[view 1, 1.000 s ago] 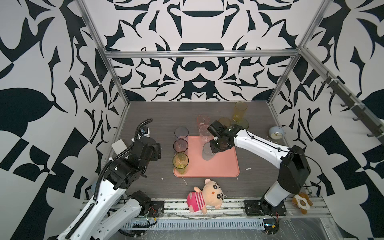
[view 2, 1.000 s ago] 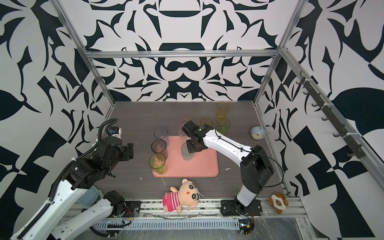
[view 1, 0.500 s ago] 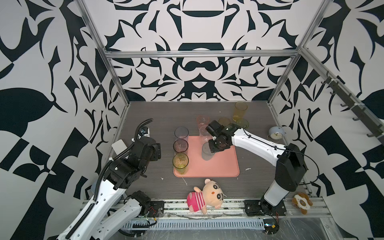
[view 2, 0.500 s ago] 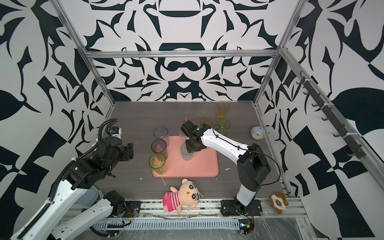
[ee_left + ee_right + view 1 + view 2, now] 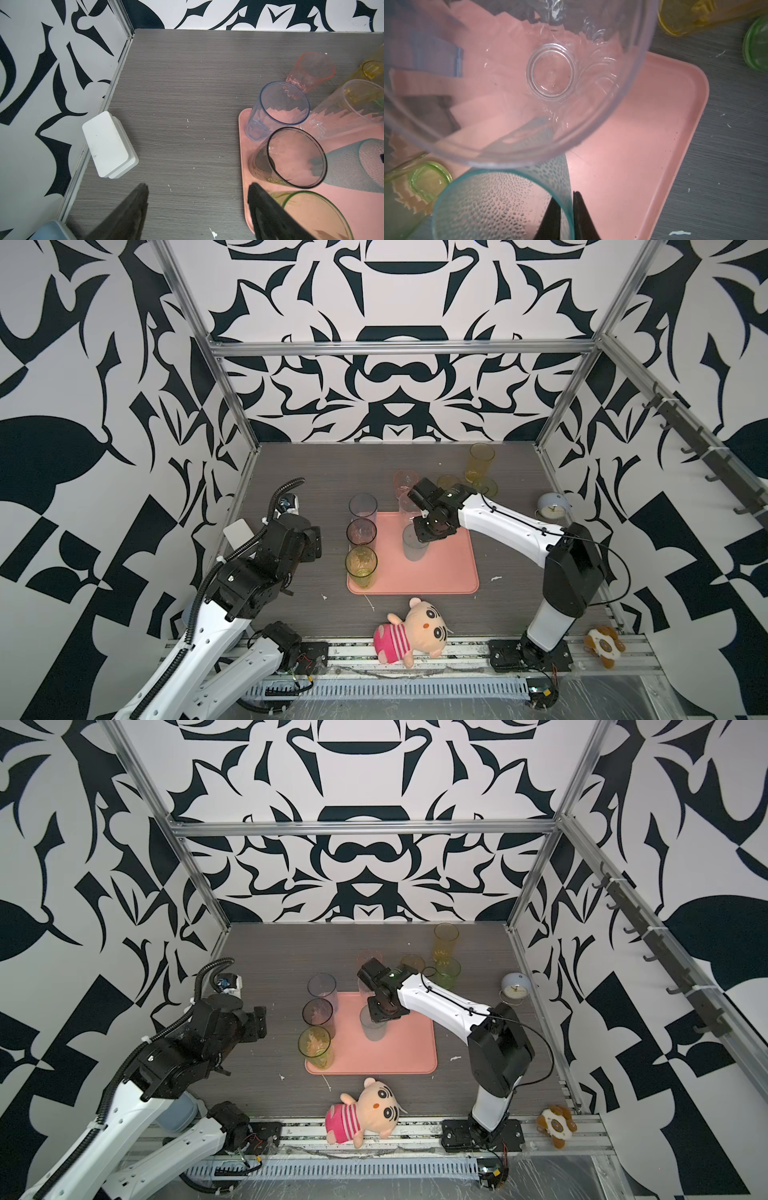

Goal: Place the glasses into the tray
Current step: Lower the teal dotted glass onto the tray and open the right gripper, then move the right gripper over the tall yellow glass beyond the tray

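Right gripper (image 5: 566, 196): fingers close together astride the rim wall of the teal glass (image 5: 500, 207), one inside, one outside. Cannot tell whether they pinch it or merely flank it. In both top views the teal glass stands upright near the centre of the tray (image 5: 449, 572), with the gripper head directly over it. Clear glass (image 5: 529, 83) is just beside it, toward the tray's upper edge, base on the pink surface. Down the tray's left side stands a column of three, all upright: blue-grey glass (image 5: 363, 506) at the upper left corner, smoky glass (image 5: 361, 531) in the middle, yellow-green glass (image 5: 360, 568) at the lower left corner. Off the tray, on the table (image 5: 311, 464) above and to the right of it: pink glass (image 5: 405, 481), amber glass (image 5: 448, 482), green glass (image 5: 485, 488), and tall yellow glass (image 5: 481, 460) farthest back. Left gripper (image 5: 197, 187): fingers wide apart, holding nothing, hovering over bare table left of the tray. One finger overlaps the tray's edge in the wrist view. White box (image 5: 108, 143) sits against the left wall. Plush doll (image 5: 411, 630) lies below the tray at the front rail. Small clock (image 5: 550, 506) is at right, near the wall.
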`<state>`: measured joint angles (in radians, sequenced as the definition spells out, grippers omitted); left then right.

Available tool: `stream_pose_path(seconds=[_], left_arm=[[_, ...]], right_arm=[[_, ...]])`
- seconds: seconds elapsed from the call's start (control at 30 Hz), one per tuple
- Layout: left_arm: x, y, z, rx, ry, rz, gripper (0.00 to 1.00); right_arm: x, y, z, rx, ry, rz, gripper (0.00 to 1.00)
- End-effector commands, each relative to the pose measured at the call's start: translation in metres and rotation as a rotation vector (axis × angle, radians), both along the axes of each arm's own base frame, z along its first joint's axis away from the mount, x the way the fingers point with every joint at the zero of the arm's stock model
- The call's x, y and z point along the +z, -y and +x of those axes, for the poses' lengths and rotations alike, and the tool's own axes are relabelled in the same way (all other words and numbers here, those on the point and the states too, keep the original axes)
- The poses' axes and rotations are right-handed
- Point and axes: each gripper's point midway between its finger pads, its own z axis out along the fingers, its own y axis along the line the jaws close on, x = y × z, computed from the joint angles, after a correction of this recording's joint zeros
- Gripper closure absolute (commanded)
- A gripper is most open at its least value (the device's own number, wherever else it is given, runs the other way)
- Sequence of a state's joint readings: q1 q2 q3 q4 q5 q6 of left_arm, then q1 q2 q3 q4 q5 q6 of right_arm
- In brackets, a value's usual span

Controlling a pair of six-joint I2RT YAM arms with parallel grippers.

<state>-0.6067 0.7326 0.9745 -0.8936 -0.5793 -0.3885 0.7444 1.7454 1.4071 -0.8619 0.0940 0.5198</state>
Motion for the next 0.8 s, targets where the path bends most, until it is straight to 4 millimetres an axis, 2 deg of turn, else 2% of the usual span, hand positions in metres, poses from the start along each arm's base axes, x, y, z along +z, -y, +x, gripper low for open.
stream_pose_path(seconds=[0.0,0.17,0.33,0.57,0.77], left_arm=[[-0.001,-0.002,-0.001,0.011,0.005,-0.009,0.21],[0.0,-0.002,-0.002,0.011,0.008,-0.012,0.21],[0.001,-0.003,-0.002,0.012,0.012,-0.014,0.21],[0.002,-0.004,-0.003,0.013,0.018,-0.018,0.21],[0.003,-0.004,-0.003,0.013,0.024,-0.023,0.21]], right_arm=[[0.016,-0.006,0.002,0.006,0.027,0.03,0.79],[0.021,-0.007,0.001,0.007,0.033,0.046,0.78],[0.033,-0.009,0.0,0.022,0.046,0.073,0.67],[0.072,-0.002,0.004,0.041,0.135,0.087,0.6],[0.112,0.019,0.019,0.022,0.256,0.083,0.6]])
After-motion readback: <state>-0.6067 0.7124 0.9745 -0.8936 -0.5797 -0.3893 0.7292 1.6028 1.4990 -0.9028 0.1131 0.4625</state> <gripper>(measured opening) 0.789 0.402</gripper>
